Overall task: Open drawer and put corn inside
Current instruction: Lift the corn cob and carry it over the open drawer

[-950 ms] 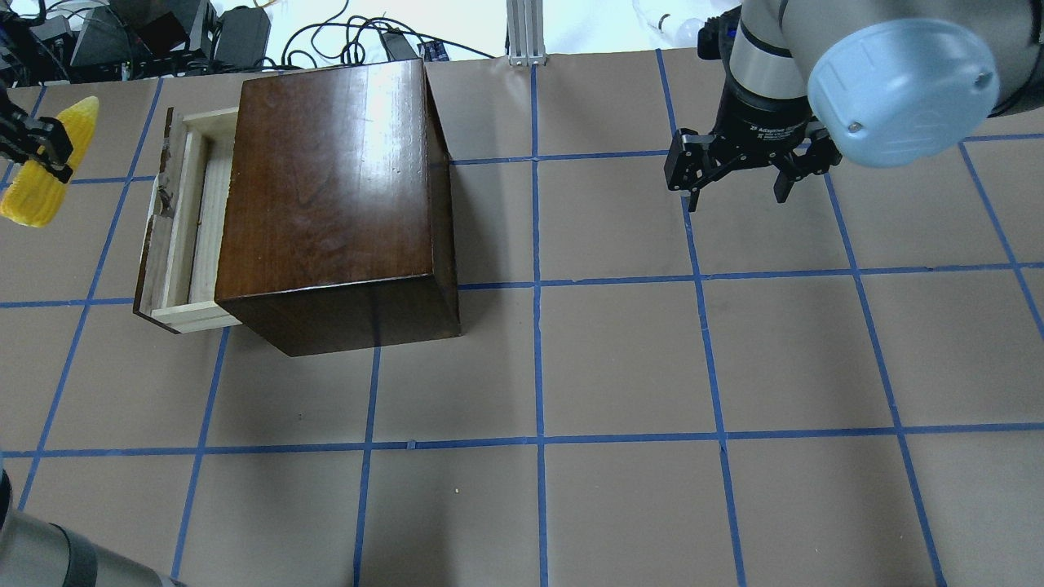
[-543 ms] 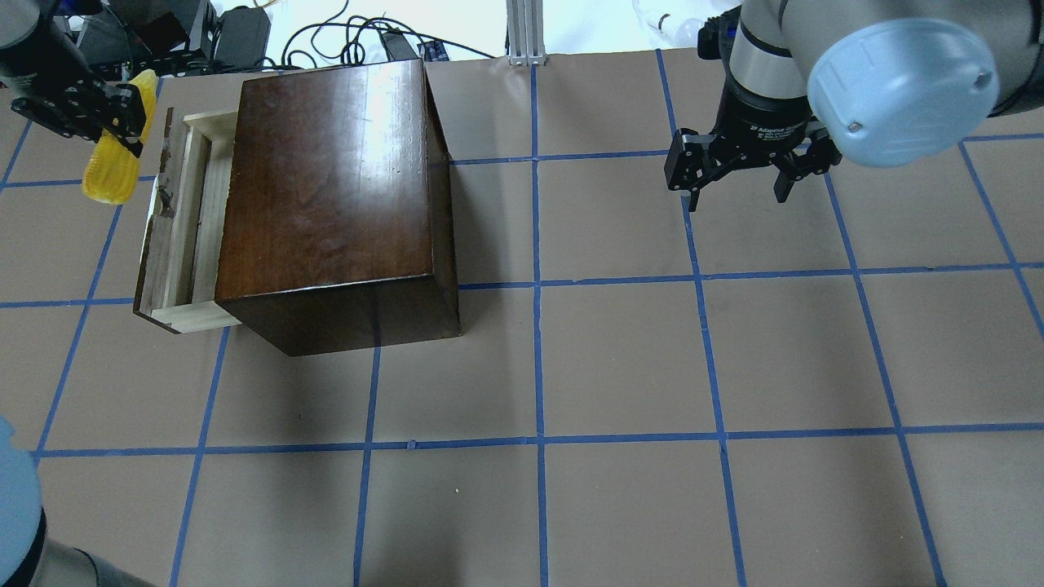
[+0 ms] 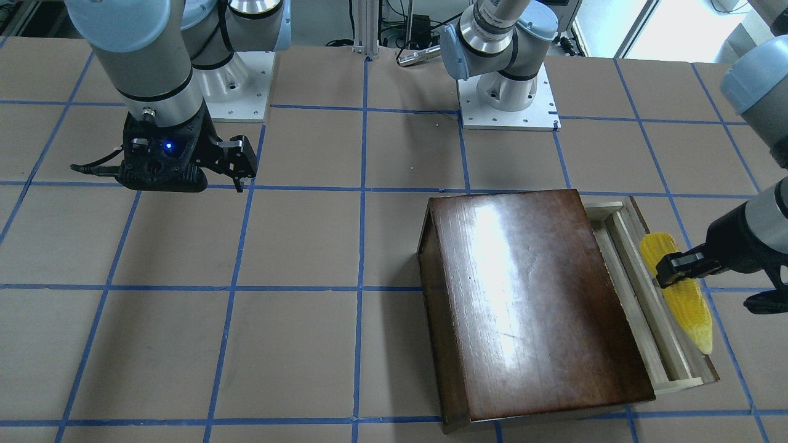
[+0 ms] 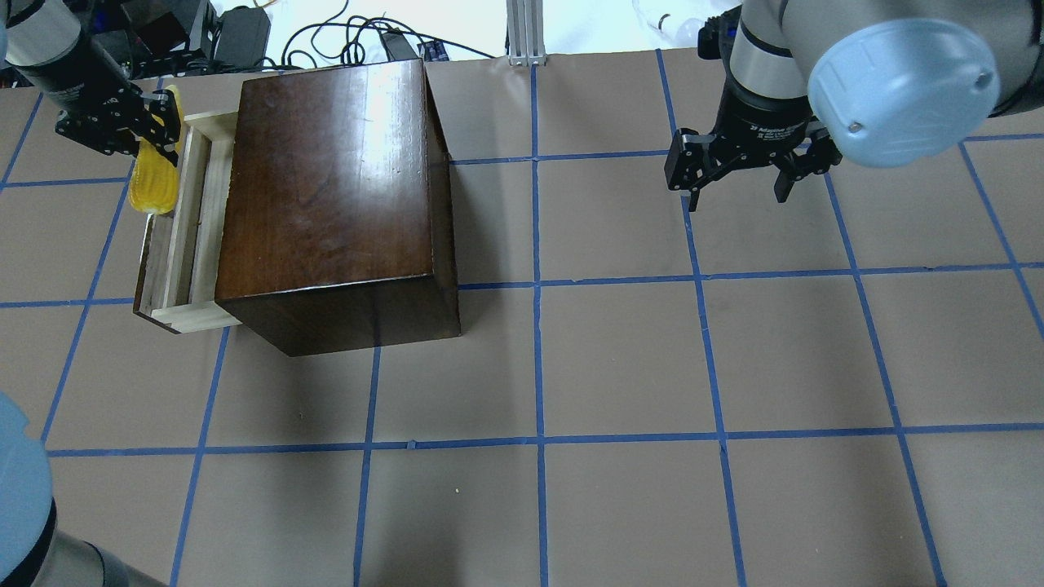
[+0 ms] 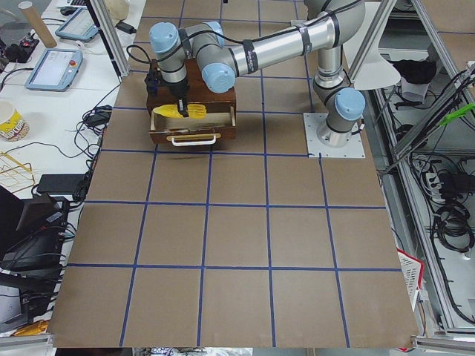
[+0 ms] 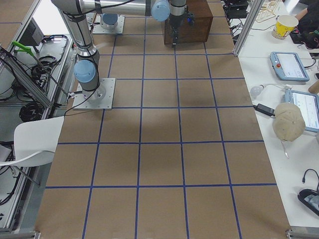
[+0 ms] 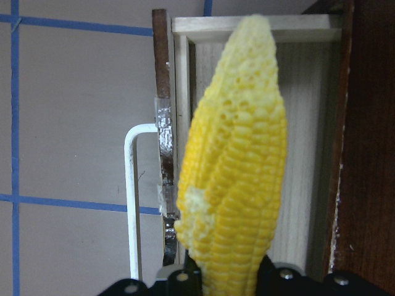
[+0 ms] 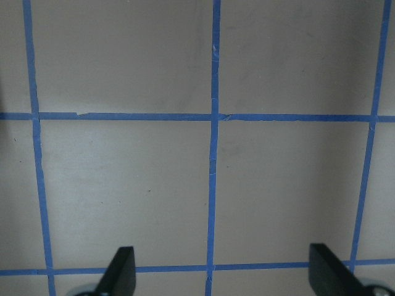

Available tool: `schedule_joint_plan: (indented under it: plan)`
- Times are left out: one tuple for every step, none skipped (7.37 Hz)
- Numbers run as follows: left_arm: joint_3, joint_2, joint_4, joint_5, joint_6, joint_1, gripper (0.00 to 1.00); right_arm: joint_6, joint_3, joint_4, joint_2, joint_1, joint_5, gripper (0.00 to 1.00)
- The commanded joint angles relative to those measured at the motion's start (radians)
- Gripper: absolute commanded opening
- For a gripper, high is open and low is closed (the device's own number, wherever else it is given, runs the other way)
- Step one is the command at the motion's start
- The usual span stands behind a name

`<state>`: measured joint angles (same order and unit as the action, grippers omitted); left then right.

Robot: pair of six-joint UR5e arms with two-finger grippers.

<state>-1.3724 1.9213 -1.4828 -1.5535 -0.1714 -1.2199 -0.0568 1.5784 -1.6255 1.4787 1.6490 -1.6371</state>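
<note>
The glossy dark-brown box [image 4: 326, 196] stands at the far left of the table. Its drawer [image 4: 175, 244] is pulled out to the left and shows pale wood inside [image 7: 308, 154], with a white handle [image 7: 129, 203] on the dark front panel. My left gripper [image 4: 155, 134] is shut on the yellow corn [image 4: 153, 183] and holds it above the drawer's front panel at its far end. The corn also shows in the front view [image 3: 686, 301] and in the left wrist view [image 7: 237, 185]. My right gripper [image 4: 736, 194] is open and empty, above bare table at the far right [image 8: 223, 277].
Cables and electronics [image 4: 163, 33] lie past the table's far edge, and an aluminium post [image 4: 526, 33] stands there. Blue tape lines grid the brown table. The arm bases [image 3: 508, 92] stand on the robot's side.
My left gripper has carried the corn to the right, from the table's left edge to above the drawer's front. The right arm has not moved.
</note>
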Motion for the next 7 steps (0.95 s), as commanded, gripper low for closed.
schedule_joint_plan:
  plan:
    - [-0.051, 0.007, 0.015, 0.001, 0.024, 0.000, 0.00, 0.000, 0.000, 0.001, 0.000, 0.000, -0.001, 1.00]
    - [-0.048, 0.007, 0.015, 0.004, 0.035, 0.000, 0.00, 0.000, 0.000, 0.001, 0.000, 0.000, -0.001, 1.00]
    - [-0.050, 0.008, 0.015, 0.004, 0.036, -0.001, 0.27, 0.000, 0.000, 0.001, -0.001, 0.000, -0.001, 1.00]
    - [-0.053, 0.007, 0.013, 0.021, 0.038, -0.004, 0.97, 0.000, 0.000, -0.001, 0.000, 0.000, -0.001, 1.00]
    - [-0.051, 0.005, 0.013, 0.038, 0.038, -0.003, 1.00, 0.000, 0.000, 0.001, 0.000, 0.000, -0.001, 1.00]
    - [-0.050, 0.001, 0.010, 0.038, 0.032, -0.004, 1.00, 0.000, 0.000, -0.001, -0.001, 0.000, -0.001, 1.00]
    - [-0.048, -0.011, 0.010, 0.035, 0.020, 0.000, 1.00, 0.000, 0.000, 0.001, 0.000, 0.000, -0.001, 1.00]
